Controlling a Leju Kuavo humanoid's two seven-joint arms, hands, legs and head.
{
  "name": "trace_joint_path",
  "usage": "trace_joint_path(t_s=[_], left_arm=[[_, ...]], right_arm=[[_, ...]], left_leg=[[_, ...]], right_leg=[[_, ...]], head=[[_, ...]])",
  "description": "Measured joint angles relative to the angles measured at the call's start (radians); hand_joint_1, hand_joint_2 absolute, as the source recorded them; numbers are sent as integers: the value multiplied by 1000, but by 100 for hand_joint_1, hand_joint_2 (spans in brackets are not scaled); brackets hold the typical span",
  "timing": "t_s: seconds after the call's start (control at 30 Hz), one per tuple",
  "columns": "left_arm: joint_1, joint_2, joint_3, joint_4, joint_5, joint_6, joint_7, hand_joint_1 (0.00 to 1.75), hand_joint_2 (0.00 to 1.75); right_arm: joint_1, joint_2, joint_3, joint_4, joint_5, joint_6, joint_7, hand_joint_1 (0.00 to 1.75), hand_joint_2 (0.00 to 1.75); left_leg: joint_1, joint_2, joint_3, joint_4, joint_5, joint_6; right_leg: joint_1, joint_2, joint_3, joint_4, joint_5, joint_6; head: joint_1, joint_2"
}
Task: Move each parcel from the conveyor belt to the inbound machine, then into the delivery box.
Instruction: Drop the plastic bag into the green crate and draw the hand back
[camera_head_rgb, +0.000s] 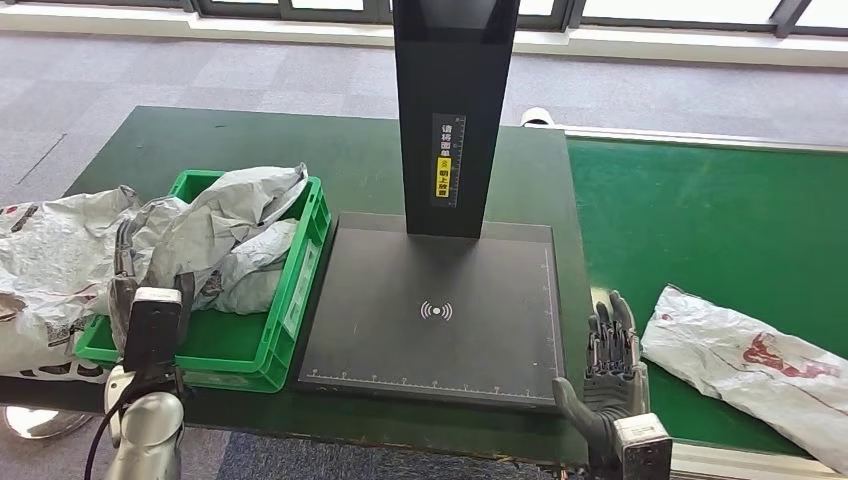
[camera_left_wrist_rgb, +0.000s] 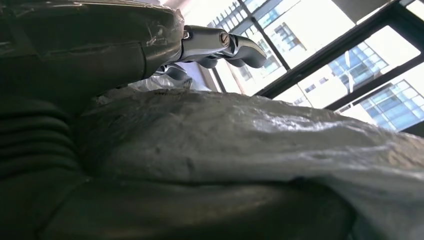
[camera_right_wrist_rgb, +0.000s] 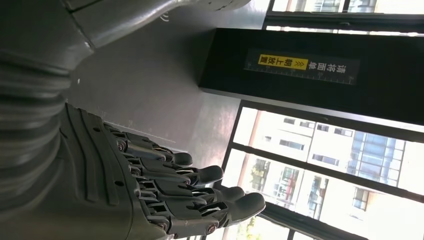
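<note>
A white parcel (camera_head_rgb: 755, 360) with a red mark lies on the green conveyor belt (camera_head_rgb: 700, 220) at the right. My right hand (camera_head_rgb: 612, 355) (camera_right_wrist_rgb: 150, 185) is open, fingers straight, between the black inbound machine plate (camera_head_rgb: 400, 310) and that parcel, touching neither. The green delivery box (camera_head_rgb: 290, 300) at the left holds crumpled grey parcels (camera_head_rgb: 230, 230). My left hand (camera_head_rgb: 152, 300) is at the box's near left corner among them. In the left wrist view a grey parcel (camera_left_wrist_rgb: 240, 135) lies against the palm, while the fingers stand clear above it.
The machine's black column (camera_head_rgb: 455, 110) (camera_right_wrist_rgb: 310, 70) rises from the back of the plate. More grey and white parcels (camera_head_rgb: 50, 260) are heaped on the table left of the box. The dark green table edge runs along the front.
</note>
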Motion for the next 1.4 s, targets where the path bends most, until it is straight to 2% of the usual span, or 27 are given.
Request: trace_joint_path(t_s=[0.1,0.3,0.43,0.57,0.67,0.77,0.87,0.97,1.07,1.2,1.27,1.4], left_arm=[[20,-9,-24,-24,-6,6,11,0,0],[84,-33,-81,-80,-178,136,150,0,0],[100,-40,-103,-86,-212,149,172,0,0],[86,-43,-115,-63,-239,153,222,0,0],[26,-35,-114,27,-223,162,254,0,0],[-42,-23,-101,135,-121,178,183,0,0],[-48,-23,-94,139,6,200,24,0,0],[27,-34,-108,24,173,156,-131,0,0],[134,-46,-144,-125,289,85,-242,0,0],[218,-58,-183,-252,326,49,-282,0,0],[242,-60,-200,-307,334,37,-288,0,0],[291,-61,-267,-427,335,95,-292,0,0]], right_arm=[[5,0,-1,-7,-2,-4,0,0,175],[-4,-1,-7,-6,-14,-14,0,0,175],[-7,-1,-8,-5,-15,-18,0,0,175],[-11,-2,-9,-3,-16,-19,0,0,175],[-24,-2,-8,6,-23,-21,0,0,175],[-34,-3,-8,15,-32,-36,0,0,175],[-33,-7,-9,19,-34,-67,0,0,175],[-33,-10,-31,34,12,-106,2,0,175],[-35,-7,-104,68,105,-124,7,0,175],[-38,2,-200,99,159,-119,12,0,175],[-43,7,-244,114,195,-154,30,0,175],[-68,11,-374,169,212,-209,31,0,175]], left_leg=[[0,0,0,0,0,0],[0,-1,-1,0,-1,0],[0,0,-1,0,-1,0],[0,-1,0,0,-1,0],[0,-1,0,0,0,0],[0,-1,0,0,1,-1],[0,0,0,0,1,-1],[0,1,-1,0,-1,0],[0,1,-1,0,-3,1],[-1,-2,-2,0,-4,2],[-1,-1,-1,0,-4,2],[-1,-2,0,0,-3,2]], right_leg=[[0,0,0,0,0,0],[0,0,-1,0,0,0],[0,0,-1,0,0,0],[0,0,0,0,0,0],[0,-1,0,0,0,0],[0,-1,0,0,1,-1],[0,0,0,1,1,-1],[0,1,-1,0,0,-1],[-1,1,-1,-1,-2,1],[-1,-1,0,-2,-3,2],[-1,-1,0,-2,-3,2],[-1,-1,1,-2,-2,2]], head=[[0,0],[0,0],[0,0],[0,0],[0,0],[0,0],[0,0],[0,0],[0,0],[0,0],[0,0],[0,0]])
